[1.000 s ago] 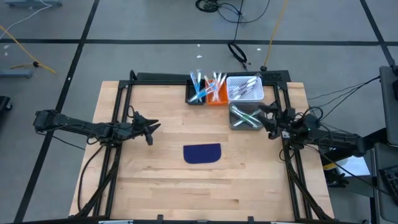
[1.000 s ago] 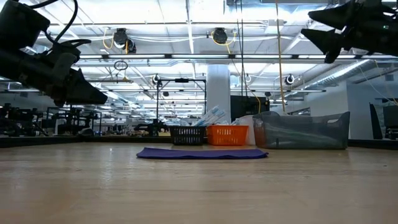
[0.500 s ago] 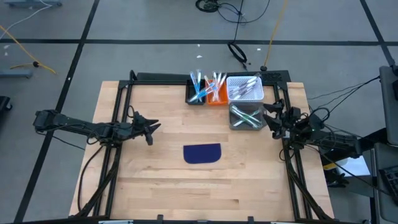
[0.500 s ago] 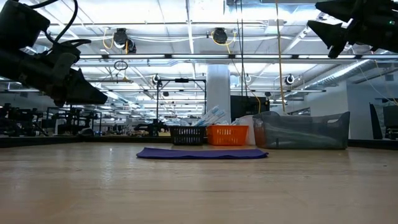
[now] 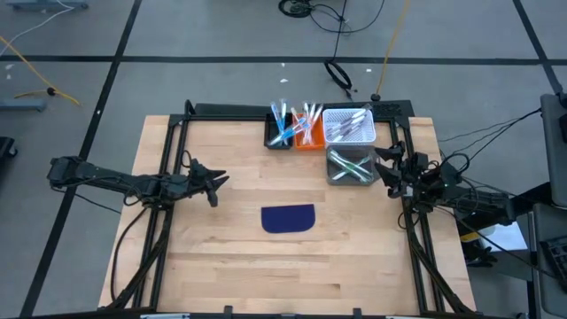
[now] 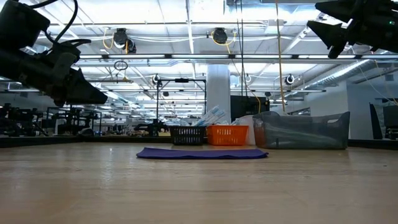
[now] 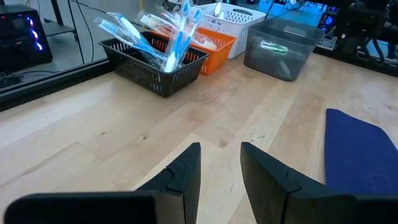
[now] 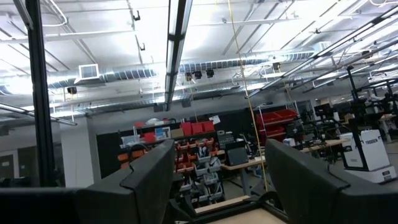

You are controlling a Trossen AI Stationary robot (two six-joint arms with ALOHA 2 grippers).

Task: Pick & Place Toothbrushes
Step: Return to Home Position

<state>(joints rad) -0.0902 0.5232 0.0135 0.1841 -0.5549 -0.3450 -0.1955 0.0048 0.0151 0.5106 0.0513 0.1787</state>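
Now the right arm sits back from the bins: a second ago its gripper reached over the grey bin, and since then it has drawn away toward 3 o'clock and risen a little, with no shift in the last half second. I judge that the placing is done and both arms are near their rest poses.

The table carries nothing loose. The left arm waits at 9 o'clock, the left gripper empty, fingers a narrow gap apart. The right gripper is at 3 o'clock, tilted up toward the ceiling, fingers wide apart and holding nothing.

The mat lies bare at the centre. The bins cluster from 12 to 1 o'clock: black bin, orange bin, white bin, with the grey one just in front of the white.

Every toothbrush in view is in a bin. The blue toothbrushes stand in the black bin, heads up, leaning and crossing, long axes roughly 12 to 6 from above. The green toothbrushes lie flat in the grey bin, crossing, one about 10 to 4, the other about 8 to 2.
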